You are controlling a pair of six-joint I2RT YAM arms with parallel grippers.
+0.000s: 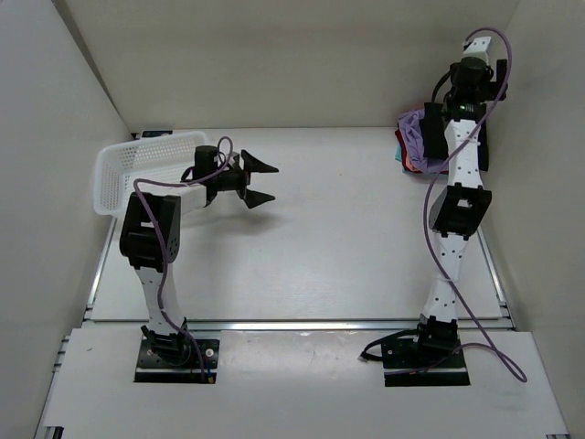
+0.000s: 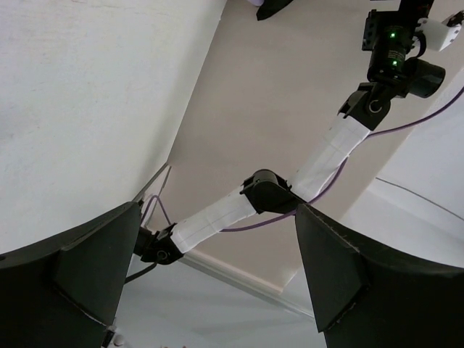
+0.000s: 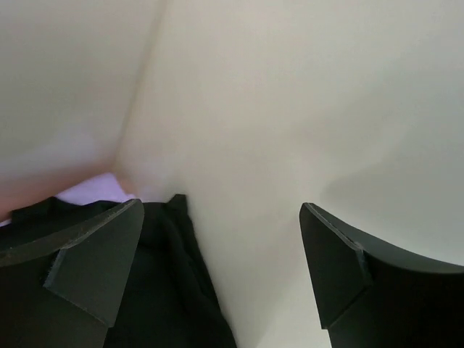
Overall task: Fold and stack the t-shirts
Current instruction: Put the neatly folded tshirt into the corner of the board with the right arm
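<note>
Your right gripper (image 3: 221, 210) hangs released, jaws wide and empty, over the far right corner, where the black t-shirt (image 3: 170, 290) lies against the lavender-topped stack (image 1: 416, 137); your left gripper (image 1: 271, 183) is spread open too, near the white mesh basket (image 1: 137, 169); descend carelessly and you may snag the lavender tee (image 3: 94, 190) or topple the stack; a shallow pinch could let the black cloth slip

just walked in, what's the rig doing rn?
Nothing is held at the moment. The right arm reaches into the far right corner, where the right gripper is open close by the black t-shirt. That shirt lies against the folded stack, which has lavender on top. The left gripper is open too, hanging over the table beside the white basket.
</note>
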